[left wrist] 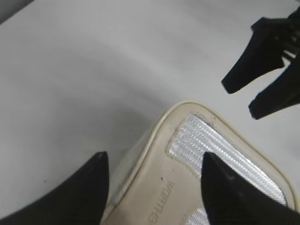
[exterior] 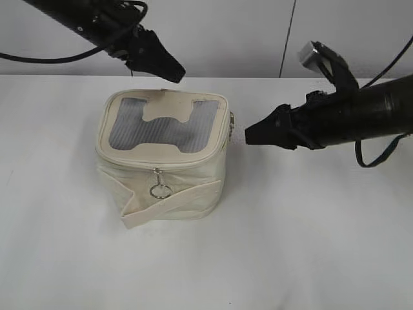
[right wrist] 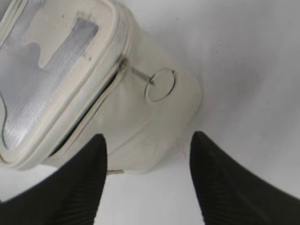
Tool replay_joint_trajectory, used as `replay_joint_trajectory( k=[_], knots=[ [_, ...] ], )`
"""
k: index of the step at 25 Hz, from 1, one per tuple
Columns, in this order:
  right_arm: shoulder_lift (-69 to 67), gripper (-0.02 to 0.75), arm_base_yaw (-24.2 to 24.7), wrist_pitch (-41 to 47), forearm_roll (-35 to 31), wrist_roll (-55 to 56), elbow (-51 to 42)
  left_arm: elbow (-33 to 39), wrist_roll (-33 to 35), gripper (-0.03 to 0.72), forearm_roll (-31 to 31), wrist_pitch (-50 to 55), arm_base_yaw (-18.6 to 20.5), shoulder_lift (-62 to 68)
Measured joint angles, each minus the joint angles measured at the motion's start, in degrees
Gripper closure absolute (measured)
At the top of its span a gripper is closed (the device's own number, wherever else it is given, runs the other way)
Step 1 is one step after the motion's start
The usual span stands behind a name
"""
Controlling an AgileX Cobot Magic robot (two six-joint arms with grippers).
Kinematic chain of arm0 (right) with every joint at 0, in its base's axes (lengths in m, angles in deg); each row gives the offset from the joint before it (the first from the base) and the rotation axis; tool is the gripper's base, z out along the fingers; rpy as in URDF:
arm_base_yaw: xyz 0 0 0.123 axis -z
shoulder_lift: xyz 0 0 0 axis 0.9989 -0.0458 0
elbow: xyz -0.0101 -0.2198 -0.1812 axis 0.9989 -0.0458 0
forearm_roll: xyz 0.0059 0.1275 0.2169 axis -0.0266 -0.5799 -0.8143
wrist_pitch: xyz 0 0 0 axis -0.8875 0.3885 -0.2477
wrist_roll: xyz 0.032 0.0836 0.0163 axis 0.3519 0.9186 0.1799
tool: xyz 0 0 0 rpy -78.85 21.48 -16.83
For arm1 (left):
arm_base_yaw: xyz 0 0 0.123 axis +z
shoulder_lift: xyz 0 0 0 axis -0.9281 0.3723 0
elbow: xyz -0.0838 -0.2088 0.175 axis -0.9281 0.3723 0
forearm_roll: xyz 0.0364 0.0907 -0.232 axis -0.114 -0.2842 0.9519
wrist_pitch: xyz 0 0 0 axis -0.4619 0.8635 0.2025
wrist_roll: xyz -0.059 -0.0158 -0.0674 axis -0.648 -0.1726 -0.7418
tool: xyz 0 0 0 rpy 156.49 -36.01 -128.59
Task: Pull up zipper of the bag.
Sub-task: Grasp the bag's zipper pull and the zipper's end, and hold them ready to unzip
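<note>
While both grippers, left (exterior: pixel 173 74) and right (exterior: pixel 248 134), hover spread and empty, one bag (exterior: pixel 164 158) shows two ring pulls (exterior: pixel 161 190).

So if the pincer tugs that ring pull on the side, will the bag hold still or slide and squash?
The bag looks like soft fabric with creased walls, so it would probably dent. It seems light and sits loose on the smooth table, so it likely slides. The ring pull dangles freely and may swing away from the right pincer.
</note>
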Motion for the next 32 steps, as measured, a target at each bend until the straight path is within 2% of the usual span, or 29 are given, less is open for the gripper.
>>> replay_joint_trajectory(
  k=[2,6,18,19,20,21,22,24,26,32],
  knots=[
    [0.0,0.234,0.0,0.7,-3.5,-4.2,-1.8,-4.9,0.0,0.199,0.0,4.0,-0.4,4.2],
    [0.0,0.208,0.0,0.9,-5.8,-7.2,-2.5,-10.0,0.0,0.197,0.0,5.9,-1.5,8.8],
    [-3.5,0.213,0.0,1.8,-9.1,-10.8,-2.5,-10.8,-0.4,0.200,-3.3,5.1,-2.1,12.0],
    [-3.6,0.213,0.0,1.8,-9.2,-11.5,-2.5,-10.8,-0.5,0.219,-3.1,4.8,-2.1,12.5],
    [-3.7,0.213,0.0,1.8,-9.4,-12.4,-2.5,-10.8,-0.6,0.272,-3.1,4.7,-2.1,12.6],
    [-3.7,0.213,0.0,1.9,-9.9,-13.3,-2.5,-10.8,-0.6,0.344,-3.1,4.7,-2.1,12.6],
    [-3.7,0.213,0.0,2.0,-10.7,-14.4,-2.5,-10.9,-0.6,0.457,-3.0,4.6,-2.1,12.6],
    [-3.8,0.216,-0.1,1.9,-12.7,-16.8,-2.5,-10.9,-0.6,0.588,-3.0,4.6,-2.3,12.6],
    [-4.3,0.232,-0.3,1.5,-15.7,-19.7,-2.5,-10.9,-0.6,0.629,-3.1,4.7,-2.4,12.6],
    [-8.6,0.261,-0.4,1.7,-19.1,-24.1,-0.9,-10.9,-0.6,0.630,-3.0,4.7,-2.4,12.6]
  ],
)
